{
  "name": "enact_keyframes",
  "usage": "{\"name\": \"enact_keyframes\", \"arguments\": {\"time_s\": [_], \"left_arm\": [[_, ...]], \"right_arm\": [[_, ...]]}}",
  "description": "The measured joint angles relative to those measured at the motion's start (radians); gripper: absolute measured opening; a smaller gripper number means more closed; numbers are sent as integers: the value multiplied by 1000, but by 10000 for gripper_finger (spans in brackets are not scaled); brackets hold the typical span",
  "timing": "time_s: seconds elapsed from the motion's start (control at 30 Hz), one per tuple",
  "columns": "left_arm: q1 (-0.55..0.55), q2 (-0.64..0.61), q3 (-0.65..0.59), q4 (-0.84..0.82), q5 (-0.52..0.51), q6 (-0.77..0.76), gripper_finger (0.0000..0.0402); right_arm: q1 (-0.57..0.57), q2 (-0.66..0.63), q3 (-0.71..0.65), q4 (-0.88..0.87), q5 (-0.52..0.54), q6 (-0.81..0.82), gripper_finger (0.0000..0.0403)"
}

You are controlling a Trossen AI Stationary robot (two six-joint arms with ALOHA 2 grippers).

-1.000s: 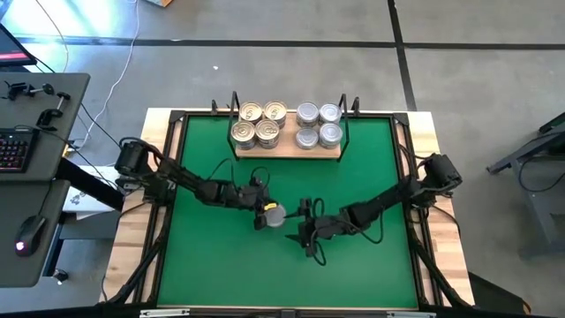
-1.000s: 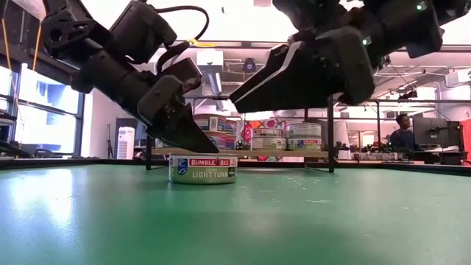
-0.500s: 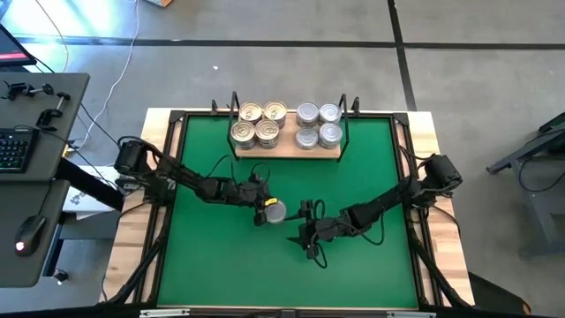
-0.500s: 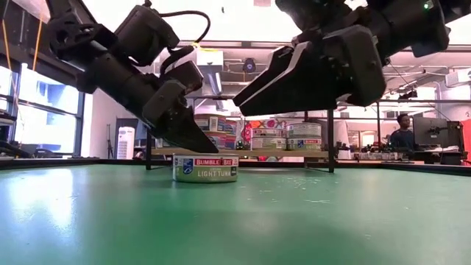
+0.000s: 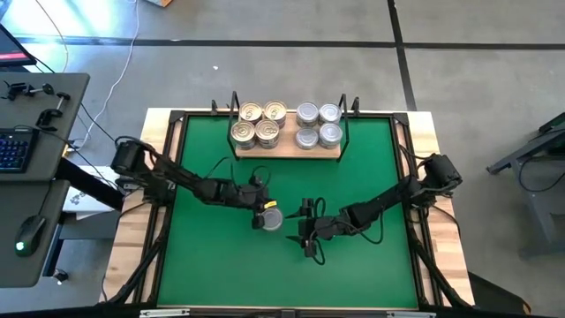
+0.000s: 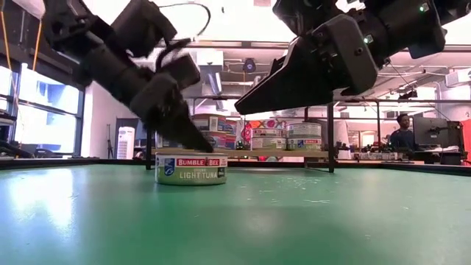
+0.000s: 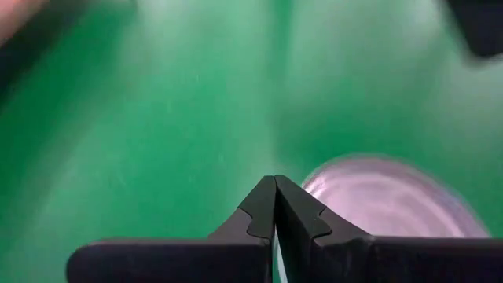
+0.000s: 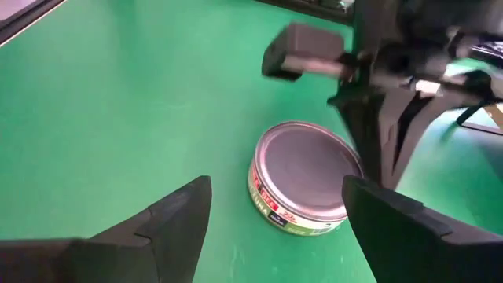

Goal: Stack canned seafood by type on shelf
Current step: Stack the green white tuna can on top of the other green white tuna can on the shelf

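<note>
Tuna tin, silver-lidded, lies on the green mat, well apart from the shelf. Left end effector, pinched shut, touches its rim. Right end effector wide beside it. Likely next: right grasps tin.

Grey concrete floor crossed by dark lines. Desk beside table — keyboard, mouse on it. Bright windows behind — person seated at monitor.
</note>
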Motion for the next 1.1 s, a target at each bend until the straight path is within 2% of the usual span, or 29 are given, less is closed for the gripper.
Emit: {"name": "enact_keyframes", "arguments": {"time_s": [0.3,0.73,0.87,1.0,1.1], "left_arm": [[7,93,6,47,13,-26,0],[37,98,3,36,26,13,0],[49,102,2,18,54,26,0],[49,103,0,19,61,30,0],[42,102,0,18,60,31,0]], "right_arm": [[0,-1,0,-1,0,0,281],[11,2,0,-3,-28,-92,281],[21,45,23,-4,15,-144,281],[21,96,61,-6,162,-146,281],[19,93,83,-49,168,-118,281]]}}
